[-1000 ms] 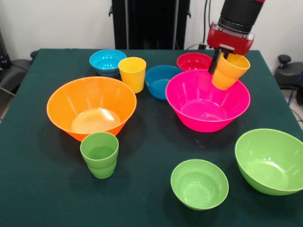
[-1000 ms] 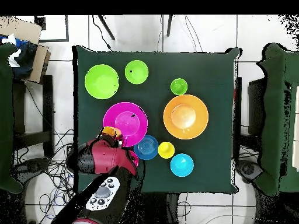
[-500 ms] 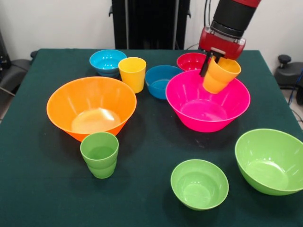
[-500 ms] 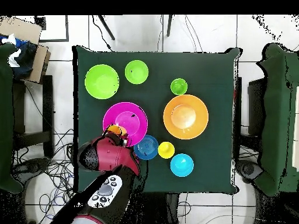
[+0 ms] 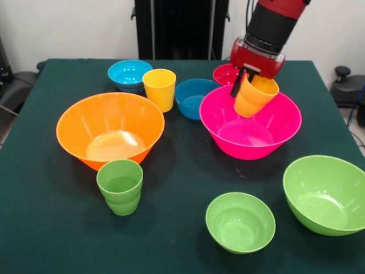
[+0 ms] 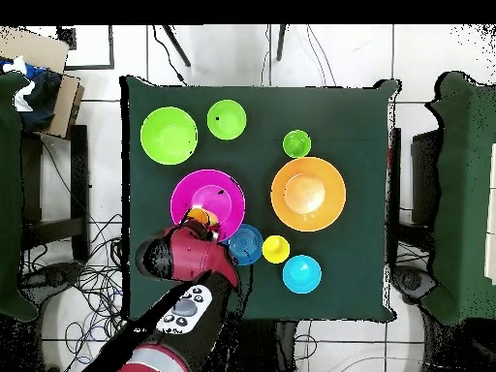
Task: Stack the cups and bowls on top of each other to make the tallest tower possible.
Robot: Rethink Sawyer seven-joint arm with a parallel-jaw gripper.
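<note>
Jaws are pinching the rim of the orange-yellow cup (image 5: 254, 95), one black finger (image 5: 237, 83) showing against the cup's outer wall, so your gripper (image 5: 248, 80) is holding that cup tilted, mouth up and leaning toward the picture's right in the front view. You are carrying it in the air over the far part of the large hot pink bowl (image 5: 250, 122), its base hanging above the bowl's hollow and not resting on it. Your arm (image 5: 272, 23) is coming down from the top edge, red and black. Behind the pink bowl, the small red-pink bowl (image 5: 225, 73) is sitting partly hidden by the gripper. The darker blue bowl (image 5: 193, 97) is lying just beside the pink bowl's rim, with the yellow cup (image 5: 159, 89) standing upright next to it and the light blue bowl (image 5: 129, 75) just beyond. The large orange bowl (image 5: 110, 129) is resting mouth up at the left, and the green cup (image 5: 120, 186) is standing just in front of it. The small lime green bowl (image 5: 240, 221) and the large lime green bowl (image 5: 325, 194) are sitting near the front edge of the dark green table (image 5: 51, 228), apart from each other.
</note>
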